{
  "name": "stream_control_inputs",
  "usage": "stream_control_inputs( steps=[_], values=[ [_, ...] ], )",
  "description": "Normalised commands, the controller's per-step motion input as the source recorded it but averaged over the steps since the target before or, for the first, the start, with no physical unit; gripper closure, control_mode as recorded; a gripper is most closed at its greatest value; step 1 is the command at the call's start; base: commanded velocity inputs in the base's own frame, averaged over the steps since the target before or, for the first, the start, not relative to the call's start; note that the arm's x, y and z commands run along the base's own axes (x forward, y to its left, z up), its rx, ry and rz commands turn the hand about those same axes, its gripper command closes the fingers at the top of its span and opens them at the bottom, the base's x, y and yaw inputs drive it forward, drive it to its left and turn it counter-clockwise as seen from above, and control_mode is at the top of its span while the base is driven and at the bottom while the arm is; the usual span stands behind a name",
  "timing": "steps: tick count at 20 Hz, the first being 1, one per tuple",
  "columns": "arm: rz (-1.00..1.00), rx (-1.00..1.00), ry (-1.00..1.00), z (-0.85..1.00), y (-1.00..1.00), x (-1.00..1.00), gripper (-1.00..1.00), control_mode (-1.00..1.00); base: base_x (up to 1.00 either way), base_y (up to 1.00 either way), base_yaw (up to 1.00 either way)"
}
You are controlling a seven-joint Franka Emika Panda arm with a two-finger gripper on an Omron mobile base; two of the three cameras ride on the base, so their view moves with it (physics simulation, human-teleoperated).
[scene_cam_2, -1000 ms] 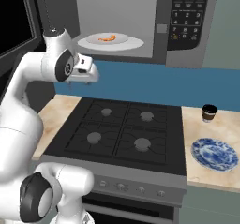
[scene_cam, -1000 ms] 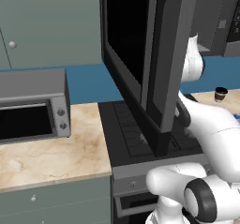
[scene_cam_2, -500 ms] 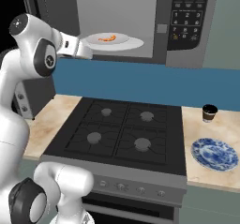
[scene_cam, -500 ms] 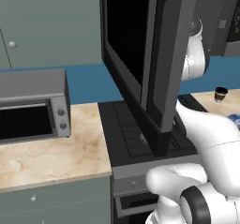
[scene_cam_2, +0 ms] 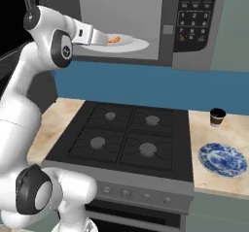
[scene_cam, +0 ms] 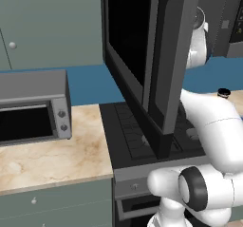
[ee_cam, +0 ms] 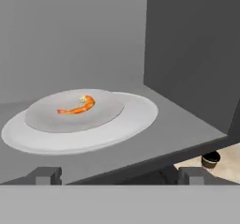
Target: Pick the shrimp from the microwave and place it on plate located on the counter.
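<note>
1. While the shrimp (ee_cam: 77, 107) lies curled and orange on the small grey dish (ee_cam: 75, 111) at the middle of the white turntable (ee_cam: 136, 120), it sits inside the open microwave (scene_cam_2: 192, 24), and I am not touching it.
2. My fingers (ee_cam: 119, 175) sit at the mouth of the cavity, spread wide with nothing between them; the two dark tips stand well apart at the bottom of my hand view. From the right base view my hand (scene_cam_2: 90, 36) reaches in from the left, just short of the dish.
3. Below the microwave is the black stovetop (scene_cam_2: 124, 136); to its right, on the counter (scene_cam_2: 238, 129), the blue-and-white plate (scene_cam_2: 222, 159) waits near a dark cup (scene_cam_2: 217, 117). The microwave door (scene_cam: 152, 60) stands swung out in the left base view.
4. My judgement is that the reach is the step in hand and the grasp is not yet made.
5. Risks from here:
   - The shrimp is thin and low, so my tips could scrape the dish or push it across the turntable before closing.
   - Closing too high would catch nothing; a curved, slick body may squirt out sideways.
   - The cavity is tight, so a tilted wrist could knock the roof or side wall.
   - On the way out, the carry crosses the stovetop; a weak pinch could drop the shrimp there, short of the plate.
</note>
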Motion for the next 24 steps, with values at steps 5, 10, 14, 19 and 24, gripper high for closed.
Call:
stream_control_inputs(
  steps=[5, 10, 14, 19, 24],
  values=[
    [0.07, 0.05, 0.35, -0.01, -0.07, 0.91, -1.0, -1.0, 0.0, 0.0, 0.0],
    [0.04, 0.02, 0.15, 0.0, 0.0, 0.58, -1.0, -1.0, 0.0, 0.0, 0.0],
    [0.02, 0.0, 0.0, -0.03, 0.0, 0.29, -1.0, -1.0, 0.0, 0.0, 0.0],
    [0.0, 0.0, -0.13, -0.4, 0.17, 0.13, -1.0, -1.0, 0.0, 0.0, 0.0],
    [0.0, 0.0, 0.01, -0.09, 0.08, 0.54, -1.0, -1.0, 0.0, 0.0, 0.0]
  ],
)
